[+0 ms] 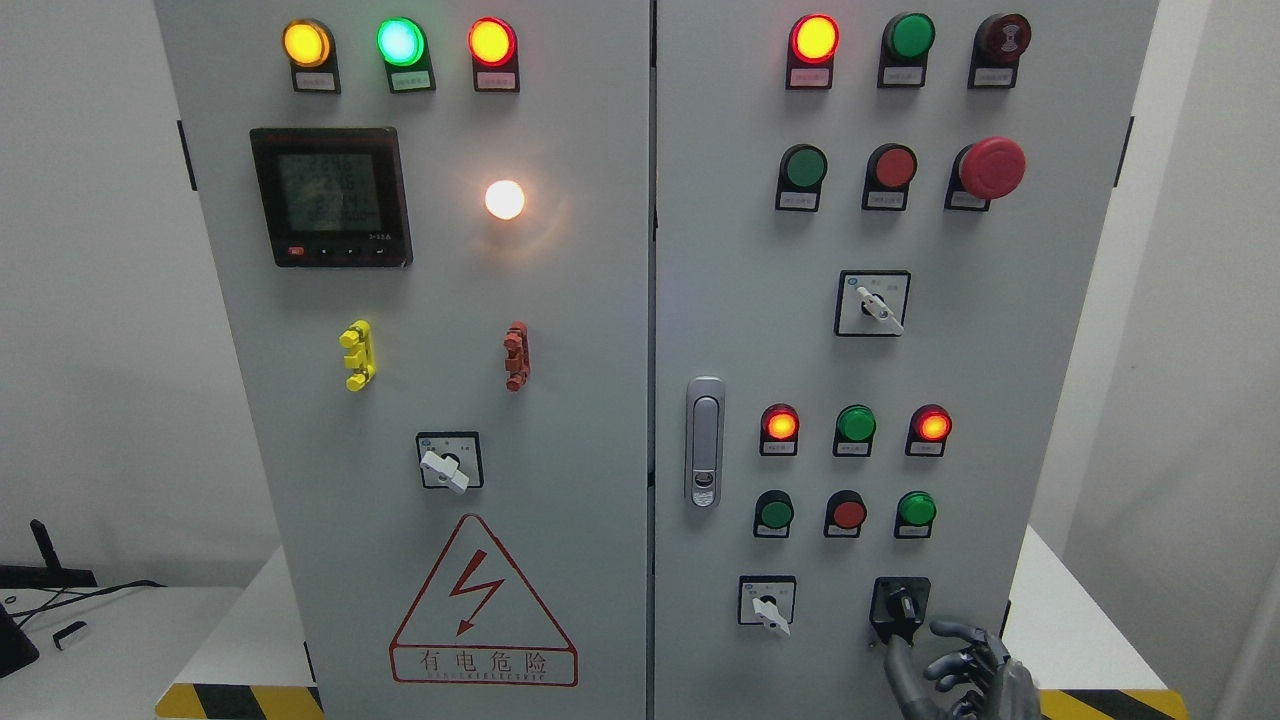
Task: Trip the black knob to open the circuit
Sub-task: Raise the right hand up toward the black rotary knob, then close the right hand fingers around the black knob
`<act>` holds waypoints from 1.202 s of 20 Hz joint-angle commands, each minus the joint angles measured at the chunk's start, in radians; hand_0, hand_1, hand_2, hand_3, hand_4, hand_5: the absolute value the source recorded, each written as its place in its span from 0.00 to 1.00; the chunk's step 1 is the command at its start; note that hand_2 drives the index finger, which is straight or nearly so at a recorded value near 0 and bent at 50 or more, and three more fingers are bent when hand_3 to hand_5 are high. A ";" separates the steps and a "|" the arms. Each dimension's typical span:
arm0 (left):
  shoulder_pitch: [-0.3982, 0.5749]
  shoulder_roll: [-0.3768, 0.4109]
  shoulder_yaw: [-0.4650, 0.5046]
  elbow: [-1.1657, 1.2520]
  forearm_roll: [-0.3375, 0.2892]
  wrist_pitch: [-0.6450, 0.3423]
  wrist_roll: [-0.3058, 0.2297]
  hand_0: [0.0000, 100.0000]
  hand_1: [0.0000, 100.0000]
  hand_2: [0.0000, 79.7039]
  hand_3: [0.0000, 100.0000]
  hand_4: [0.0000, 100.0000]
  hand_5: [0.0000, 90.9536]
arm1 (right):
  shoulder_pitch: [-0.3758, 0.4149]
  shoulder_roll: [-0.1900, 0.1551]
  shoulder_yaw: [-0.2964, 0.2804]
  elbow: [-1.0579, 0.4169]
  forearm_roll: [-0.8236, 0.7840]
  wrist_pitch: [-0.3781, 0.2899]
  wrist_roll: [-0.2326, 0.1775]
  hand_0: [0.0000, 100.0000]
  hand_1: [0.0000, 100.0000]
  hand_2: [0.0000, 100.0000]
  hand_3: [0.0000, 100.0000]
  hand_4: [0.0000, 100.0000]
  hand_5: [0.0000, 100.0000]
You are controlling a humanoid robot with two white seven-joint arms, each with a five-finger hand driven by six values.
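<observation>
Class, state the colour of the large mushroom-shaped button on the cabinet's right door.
Red mushroom button, clearest in the head view.

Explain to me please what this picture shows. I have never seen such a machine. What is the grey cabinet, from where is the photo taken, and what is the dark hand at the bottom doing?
The picture comes from a camera on a humanoid robot's head, facing a grey electrical cabinet with two doors. The doors carry lamps, push buttons, a meter screen, a big red stop button, white rotary switches, and a lightning warning sign. Some lamps glow.

At the lower right is the black knob, the switch the robot should turn. The dark metal right hand belongs to the robot. Its arm comes up from the bottom right. One finger points up just under the knob, the others are loosely curled. It holds nothing. Whether the finger touches the knob I cannot tell. The left hand is not visible.
</observation>
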 commanded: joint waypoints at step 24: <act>0.000 0.001 0.000 0.000 -0.031 0.000 -0.001 0.12 0.39 0.00 0.00 0.00 0.00 | -0.016 0.006 0.044 0.004 0.017 0.006 -0.003 0.26 0.78 0.47 0.79 0.81 0.90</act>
